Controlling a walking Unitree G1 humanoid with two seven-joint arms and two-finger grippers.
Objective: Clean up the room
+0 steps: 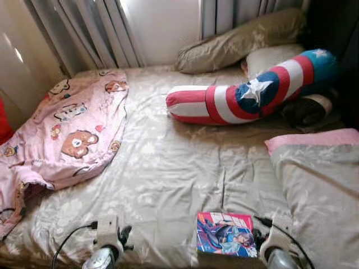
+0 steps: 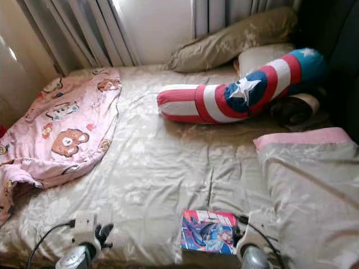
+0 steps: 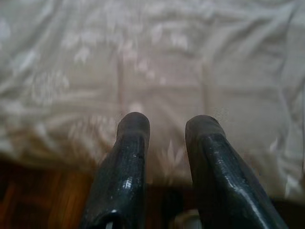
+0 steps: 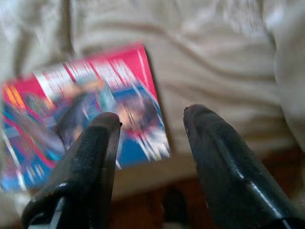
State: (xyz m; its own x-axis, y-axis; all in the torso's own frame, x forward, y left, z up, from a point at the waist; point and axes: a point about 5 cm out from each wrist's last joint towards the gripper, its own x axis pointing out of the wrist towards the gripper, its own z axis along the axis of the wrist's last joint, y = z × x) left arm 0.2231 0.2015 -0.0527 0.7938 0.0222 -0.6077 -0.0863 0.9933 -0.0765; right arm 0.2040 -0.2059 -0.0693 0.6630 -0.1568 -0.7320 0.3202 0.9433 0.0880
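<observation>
One thing within reach: the flat pink-and-blue comic book (image 1: 226, 233) at the bed's near edge. Right pincer (image 4: 152, 119) hovers released over its corner, so I'd slide a finger under the overhang; left pincer (image 3: 167, 126) is released too.

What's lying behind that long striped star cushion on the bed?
Behind the striped star cushion lie an olive pillow against the curtains and a paler pillow beside it. A dark rolled item sits under its far end; the rest is covered.
</observation>
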